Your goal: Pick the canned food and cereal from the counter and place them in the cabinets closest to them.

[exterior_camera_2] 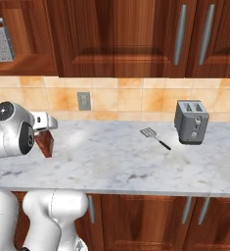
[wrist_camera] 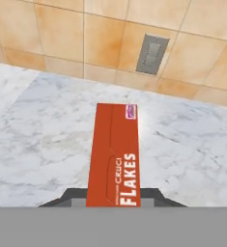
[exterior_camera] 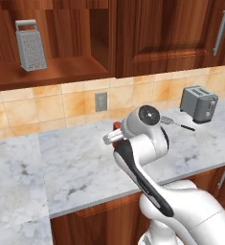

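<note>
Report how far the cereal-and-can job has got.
Done: nothing is stored yet as far as these views show. In hand: the tool is shut on the cereal, just above the counter. Left: put it in the nearby cabinets; the canned food is not visible.

The counter (exterior_camera_2: 136, 166) is made of white-grey veined marble with a smooth, slightly glossy finish, and the wall behind it is covered with smooth orange-beige tiles (wrist_camera: 105, 34). The cabinets (exterior_camera_2: 116, 34) are seen as dark reddish-brown wood with a polished grain, fitted with silvery metal bar handles (exterior_camera_2: 179, 34). The cereal (wrist_camera: 115, 154) is shown as a matt orange-red cardboard box, while the box grater (exterior_camera: 30, 46) and the toaster (exterior_camera_2: 191, 121) are rendered in grey metal.
</note>
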### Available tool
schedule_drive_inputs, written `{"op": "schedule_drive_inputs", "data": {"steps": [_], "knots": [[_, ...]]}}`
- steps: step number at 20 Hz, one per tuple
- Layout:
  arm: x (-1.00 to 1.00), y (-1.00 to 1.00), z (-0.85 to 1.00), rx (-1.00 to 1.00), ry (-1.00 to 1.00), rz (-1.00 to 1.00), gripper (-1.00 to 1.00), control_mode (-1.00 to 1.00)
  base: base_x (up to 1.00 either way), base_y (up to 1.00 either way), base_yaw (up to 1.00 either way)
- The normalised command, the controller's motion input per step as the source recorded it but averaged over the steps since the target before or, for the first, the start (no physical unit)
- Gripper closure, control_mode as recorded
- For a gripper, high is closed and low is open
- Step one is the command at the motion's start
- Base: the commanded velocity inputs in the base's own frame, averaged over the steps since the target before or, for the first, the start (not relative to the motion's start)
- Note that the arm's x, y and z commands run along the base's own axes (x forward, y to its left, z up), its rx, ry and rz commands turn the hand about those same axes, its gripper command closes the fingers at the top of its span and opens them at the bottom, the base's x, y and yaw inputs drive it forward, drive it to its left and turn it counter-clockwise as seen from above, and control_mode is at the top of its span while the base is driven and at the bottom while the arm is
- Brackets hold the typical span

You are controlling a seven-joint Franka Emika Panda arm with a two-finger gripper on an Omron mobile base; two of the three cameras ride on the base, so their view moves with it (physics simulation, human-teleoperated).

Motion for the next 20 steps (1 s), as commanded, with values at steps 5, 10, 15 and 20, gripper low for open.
{"op": "schedule_drive_inputs", "data": {"steps": [5, 10, 15, 20], "knots": [[-0.16, 0.08, 0.82, 0.04, -0.06, -0.06, 1.00, -1.00, 0.00, 0.00, 0.00], [-0.19, 0.10, 0.85, 0.04, -0.06, -0.04, 1.00, -1.00, 0.00, 0.00, 0.00], [-0.22, 0.14, 0.86, 0.04, -0.05, -0.03, 1.00, -1.00, 0.00, 0.00, 0.00], [-0.24, 0.18, 0.78, 0.02, -0.05, -0.02, 1.00, -1.00, 0.00, 0.00, 0.00]]}}
